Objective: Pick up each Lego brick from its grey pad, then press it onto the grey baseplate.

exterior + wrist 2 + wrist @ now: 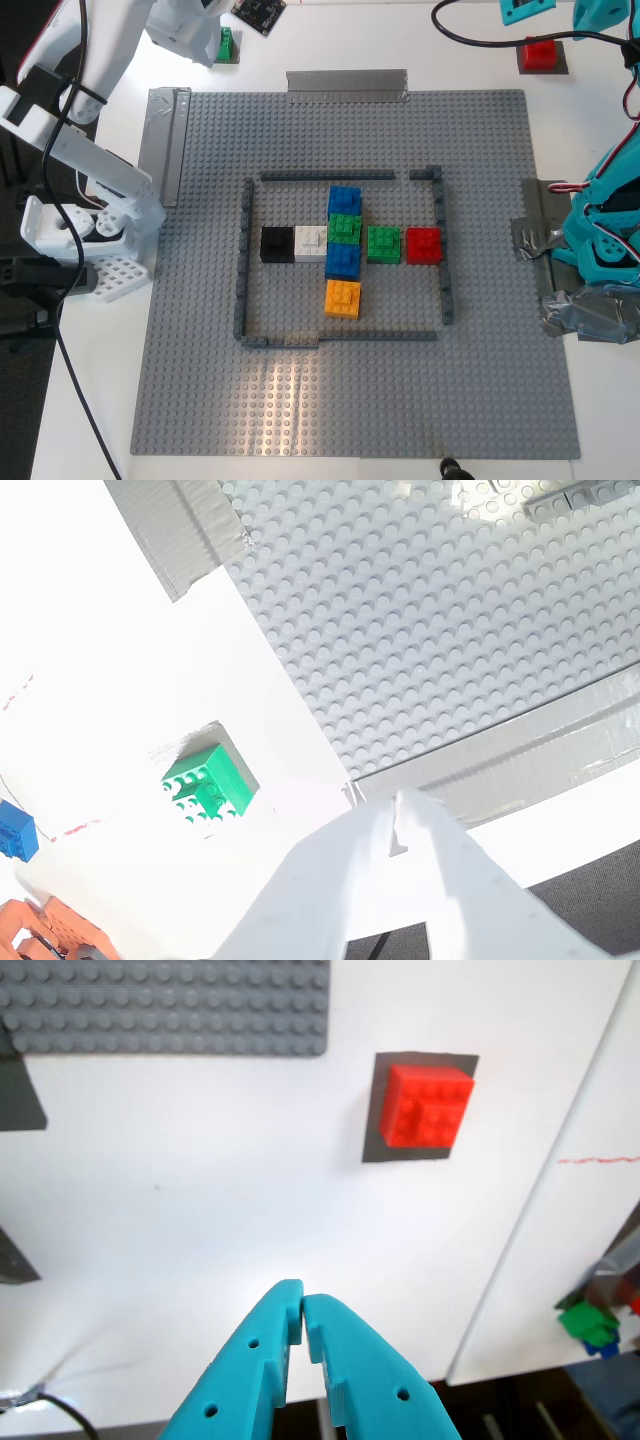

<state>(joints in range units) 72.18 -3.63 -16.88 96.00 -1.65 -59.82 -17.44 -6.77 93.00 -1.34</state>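
The red brick (540,52) sits on its dark grey pad (558,68) off the baseplate's far corner, at the exterior view's right. My first gripper (302,1305), teal, is shut and empty, a short way back from the red brick (428,1107) on its pad (372,1110). The green brick (227,44) sits on its pad (235,58) at the far left, partly hidden by the white arm. My second gripper (400,820), white, is shut and empty, beside the green brick (207,782). The grey baseplate (450,400) fills the middle.
Inside the dark frame (243,260) stand blue (344,202), green (383,244), red (423,245), orange (342,298), black (277,243) and white (310,243) bricks. Silver tape patches (165,140) (347,85) (535,240) line the plate's edges. A black cable (70,400) runs at the left.
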